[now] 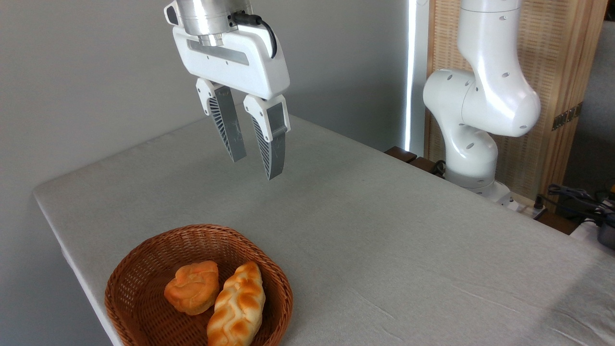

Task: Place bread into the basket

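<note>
A grey cloth-covered tabletop (pixel 384 230) is seen from a fixed camera, with a white robot arm (pixel 485 96) mounted at its far right edge. The arm's claw (pixel 254 166) is held high above the middle of the tabletop, pointing straight downward. Its two ribbed grey fingers (pixel 226 127) are parted by a wide gap, and nothing is held between them.

At the near left corner of the tabletop, a round brown wicker basket (pixel 144 269) with sloping woven sides is placed close to the edge. Inside it, the bread (pixel 238 305), a long braided loaf in pale yellow with golden-brown bumps, is laid lengthwise against the right inner wall, one pointed end aimed toward the far rim and the other toward the camera. A smaller round orange bun (pixel 193 287) is seen just beside it on the left, touching or nearly touching it. The lower part of the basket is cut off by the frame.

The claw is well apart from the basket, up and behind it. Because the loaf is resting inside the basket and the claw is empty and lifted clear, the task is judged to be complete, with the raised position likely chosen so that the basket's contents are not disturbed.
</note>
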Robot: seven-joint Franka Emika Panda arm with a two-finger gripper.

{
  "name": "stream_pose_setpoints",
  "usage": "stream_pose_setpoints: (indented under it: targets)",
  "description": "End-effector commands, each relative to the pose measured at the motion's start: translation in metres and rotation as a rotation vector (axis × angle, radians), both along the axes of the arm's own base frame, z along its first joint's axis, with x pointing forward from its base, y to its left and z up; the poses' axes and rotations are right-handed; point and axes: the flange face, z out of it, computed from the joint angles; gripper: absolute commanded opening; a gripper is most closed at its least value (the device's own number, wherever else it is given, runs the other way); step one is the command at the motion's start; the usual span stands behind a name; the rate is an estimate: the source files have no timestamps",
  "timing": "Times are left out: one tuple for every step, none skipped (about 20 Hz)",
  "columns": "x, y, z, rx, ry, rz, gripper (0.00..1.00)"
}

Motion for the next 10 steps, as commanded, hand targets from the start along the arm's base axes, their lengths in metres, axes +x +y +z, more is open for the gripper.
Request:
stream_pose_setpoints:
  targets:
    - [0.002, 0.005, 0.004, -0.017, 0.001, 0.008, 1.0]
    - [0.002, 0.005, 0.004, -0.017, -0.002, 0.008, 1.0]
    - [0.003, 0.005, 0.005, -0.017, -0.008, 0.008, 1.0]
    - [0.004, 0.005, 0.006, -0.018, -0.016, 0.008, 1.0]
    - [0.005, 0.004, 0.006, -0.018, -0.027, 0.008, 1.0]
    - [0.006, 0.005, 0.005, -0.018, -0.028, 0.009, 1.0]
    - [0.007, 0.008, 0.005, -0.019, -0.028, 0.013, 1.0]
    - [0.008, 0.012, 0.005, -0.019, -0.029, 0.02, 1.0]
    - [0.008, 0.013, 0.005, -0.019, -0.029, 0.023, 1.0]
    - [0.009, 0.015, 0.009, -0.022, -0.039, 0.026, 1.0]
